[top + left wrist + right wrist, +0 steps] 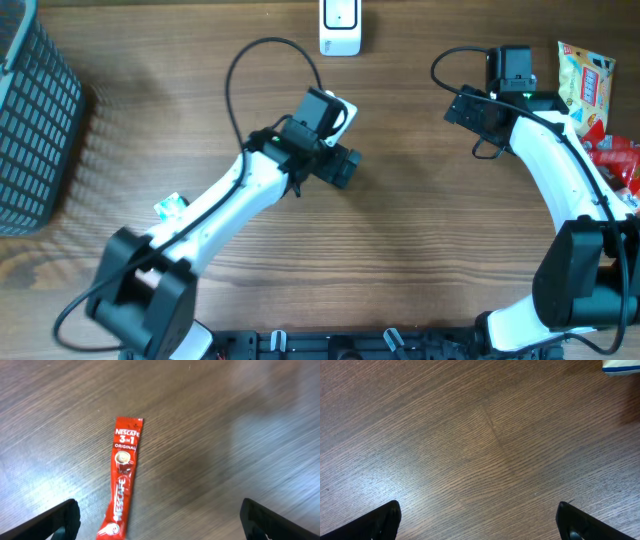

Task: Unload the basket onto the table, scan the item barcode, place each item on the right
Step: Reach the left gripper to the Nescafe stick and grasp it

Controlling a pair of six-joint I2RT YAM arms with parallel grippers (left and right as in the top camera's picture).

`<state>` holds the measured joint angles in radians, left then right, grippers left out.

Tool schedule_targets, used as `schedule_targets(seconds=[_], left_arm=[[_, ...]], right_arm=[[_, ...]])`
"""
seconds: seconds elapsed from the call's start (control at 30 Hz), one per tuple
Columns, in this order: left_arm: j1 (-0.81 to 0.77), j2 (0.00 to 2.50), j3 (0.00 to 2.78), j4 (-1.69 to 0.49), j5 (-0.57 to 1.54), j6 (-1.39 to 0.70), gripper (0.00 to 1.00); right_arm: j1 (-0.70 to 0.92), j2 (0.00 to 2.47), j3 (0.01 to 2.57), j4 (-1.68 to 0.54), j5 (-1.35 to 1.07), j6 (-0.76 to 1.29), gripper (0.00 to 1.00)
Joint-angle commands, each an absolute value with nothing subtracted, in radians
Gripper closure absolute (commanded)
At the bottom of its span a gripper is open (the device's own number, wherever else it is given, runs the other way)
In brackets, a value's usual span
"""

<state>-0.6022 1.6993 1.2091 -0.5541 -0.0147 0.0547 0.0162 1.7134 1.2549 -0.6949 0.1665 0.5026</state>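
- Sachet point(122, 480) lay flat on the desk point(225, 420) under the wide, empty left end effector point(160, 525).
- Right end effector point(477, 525) gaped wide, empty.
- Likely the grasp was just starting; scan was left.

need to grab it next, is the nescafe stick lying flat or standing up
Lying flat: the Nescafe stick rests label-up on the wooden table.

Even soft light, faint glare, some motion blur
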Motion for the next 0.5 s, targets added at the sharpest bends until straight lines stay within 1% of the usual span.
schedule_targets(seconds=[0.0, 0.1, 0.13, 0.2, 0.33, 0.47], left_arm=[[-0.584, 1.800, 1.210, -0.550, -0.081, 0.150, 0.05], [-0.572, 1.846, 1.210, -0.554, -0.081, 0.150, 0.14], [-0.569, 1.852, 1.210, -0.556, -0.080, 0.150, 0.16], [-0.561, 1.861, 1.210, -0.556, -0.080, 0.150, 0.21], [-0.535, 1.882, 1.210, -0.559, -0.062, 0.125, 0.22], [-0.506, 1.912, 1.210, -0.592, 0.060, 0.120, 0.24]], right_arm=[[0.019, 1.702, 1.256, -0.693, 0.194, 0.500, 0.00], [0.019, 1.702, 1.256, -0.693, 0.194, 0.500, 0.00], [0.019, 1.702, 1.256, -0.693, 0.194, 0.500, 0.00], [0.019, 1.702, 1.256, -0.693, 0.194, 0.500, 0.00], [0.019, 1.702, 1.256, -0.693, 0.194, 0.500, 0.00], [0.019, 1.702, 1.256, -0.693, 0.194, 0.500, 0.00]])
